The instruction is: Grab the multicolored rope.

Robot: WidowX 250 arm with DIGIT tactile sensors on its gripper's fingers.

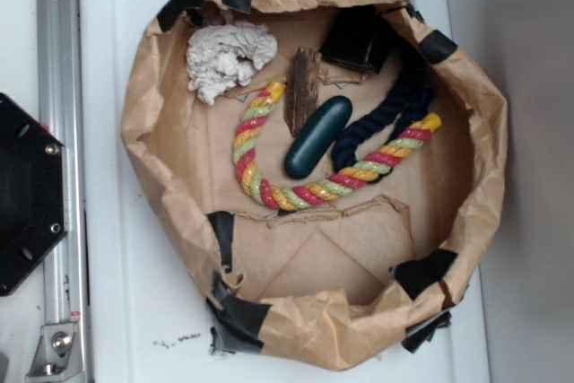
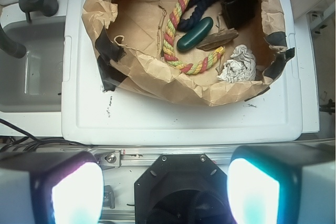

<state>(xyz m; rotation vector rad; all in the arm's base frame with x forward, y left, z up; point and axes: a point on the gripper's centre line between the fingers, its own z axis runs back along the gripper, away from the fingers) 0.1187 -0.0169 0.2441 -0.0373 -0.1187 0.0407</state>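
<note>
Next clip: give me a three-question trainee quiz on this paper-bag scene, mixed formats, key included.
1. True or false: the multicolored rope curves around the dark green oblong object.
2. Which lies nearest the crumpled white cloth? A) navy rope B) the multicolored rope's end C) black box
3. Fill in: the gripper is ___ the paper bag, fingers apart.

Key: 1 true; 2 B; 3 outside

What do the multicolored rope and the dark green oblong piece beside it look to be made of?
Multicolored rope: likely synthetic, plastic-like fibre, shiny; its red, yellow and green strands are visibly twisted. Green oblong piece: probably plastic or rubber; smooth, with a faint sheen.
</note>
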